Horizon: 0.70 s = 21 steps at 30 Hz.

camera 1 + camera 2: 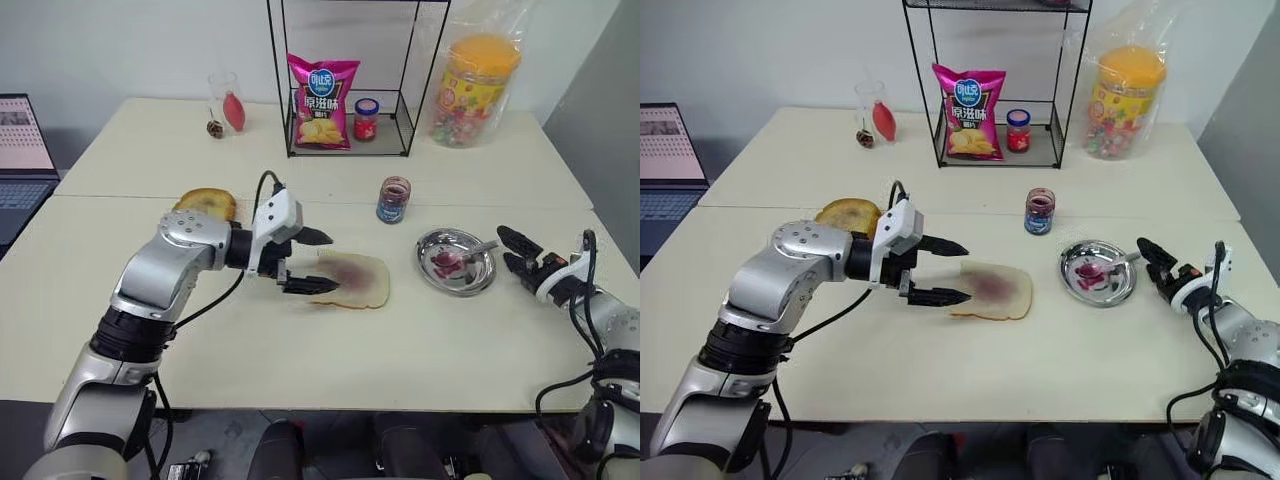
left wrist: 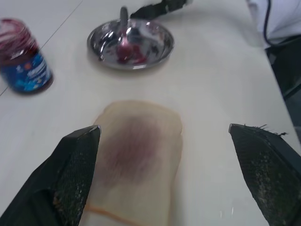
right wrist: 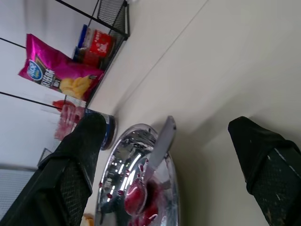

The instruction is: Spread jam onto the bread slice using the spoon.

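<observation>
The left gripper hangs with fingers spread wide and empty, well above the left edge of the bread slice, whose face carries a purplish smear of jam. The right gripper, jaws also wide and empty, sits just beside a small steel dish; the spoon lies in it, handle toward those fingers.
</observation>
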### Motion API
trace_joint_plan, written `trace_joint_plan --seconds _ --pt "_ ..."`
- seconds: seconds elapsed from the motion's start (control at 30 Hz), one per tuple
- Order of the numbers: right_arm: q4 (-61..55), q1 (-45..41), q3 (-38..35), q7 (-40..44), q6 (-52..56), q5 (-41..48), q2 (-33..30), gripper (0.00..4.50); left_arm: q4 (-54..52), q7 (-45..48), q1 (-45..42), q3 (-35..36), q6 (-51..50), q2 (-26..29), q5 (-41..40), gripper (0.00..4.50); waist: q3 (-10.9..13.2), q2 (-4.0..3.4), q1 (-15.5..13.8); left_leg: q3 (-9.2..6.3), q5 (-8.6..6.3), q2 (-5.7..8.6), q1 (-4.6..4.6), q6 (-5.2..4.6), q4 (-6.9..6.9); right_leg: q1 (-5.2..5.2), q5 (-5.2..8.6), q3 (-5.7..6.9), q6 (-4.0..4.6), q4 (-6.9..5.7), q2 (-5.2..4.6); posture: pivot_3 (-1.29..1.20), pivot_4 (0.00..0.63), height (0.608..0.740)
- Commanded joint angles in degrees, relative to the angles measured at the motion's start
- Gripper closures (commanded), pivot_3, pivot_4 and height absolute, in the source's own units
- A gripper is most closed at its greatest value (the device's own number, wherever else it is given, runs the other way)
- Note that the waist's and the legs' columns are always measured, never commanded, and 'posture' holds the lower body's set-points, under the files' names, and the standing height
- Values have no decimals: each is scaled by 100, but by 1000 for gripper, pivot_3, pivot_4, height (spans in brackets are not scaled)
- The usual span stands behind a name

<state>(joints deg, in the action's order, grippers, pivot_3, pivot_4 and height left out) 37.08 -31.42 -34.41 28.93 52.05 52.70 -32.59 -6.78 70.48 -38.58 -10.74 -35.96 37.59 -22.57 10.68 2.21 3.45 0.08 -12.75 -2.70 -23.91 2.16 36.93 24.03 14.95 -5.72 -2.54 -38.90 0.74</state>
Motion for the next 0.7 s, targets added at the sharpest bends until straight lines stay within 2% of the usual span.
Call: trace_joint_plan --seconds 0.03,0.37,0.47,0.7 --pt "448 -350 155 360 -228 -299 -122 0 -338 -102 -38 25 -34 -22 -85 13 0 0 28 0 0 0 1 0 1 0 0 0 0 -2 1 0 150 740" --pt "1402 -1035 336 889 -507 -768 21 0 -409 -425 7 23 -3 -153 -59 13 0 0 138 0 4 0 7 -4 12 -5 -8 -10 -27 -4 6 0 150 740" --pt "1551 -1108 318 968 -647 -861 41 529 -407 -431 -8 18 12 -158 -55 0 0 -1 167 -2 4 -1 9 -5 9 -4 -8 -9 -26 -5 9 0 150 740" --pt "1720 -1173 266 1072 -879 -1044 11 2147 -359 -433 -25 1 85 -187 -41 0 1 -2 144 -1 4 0 3 -5 6 -2 -10 -8 -22 0 7 0 150 740"
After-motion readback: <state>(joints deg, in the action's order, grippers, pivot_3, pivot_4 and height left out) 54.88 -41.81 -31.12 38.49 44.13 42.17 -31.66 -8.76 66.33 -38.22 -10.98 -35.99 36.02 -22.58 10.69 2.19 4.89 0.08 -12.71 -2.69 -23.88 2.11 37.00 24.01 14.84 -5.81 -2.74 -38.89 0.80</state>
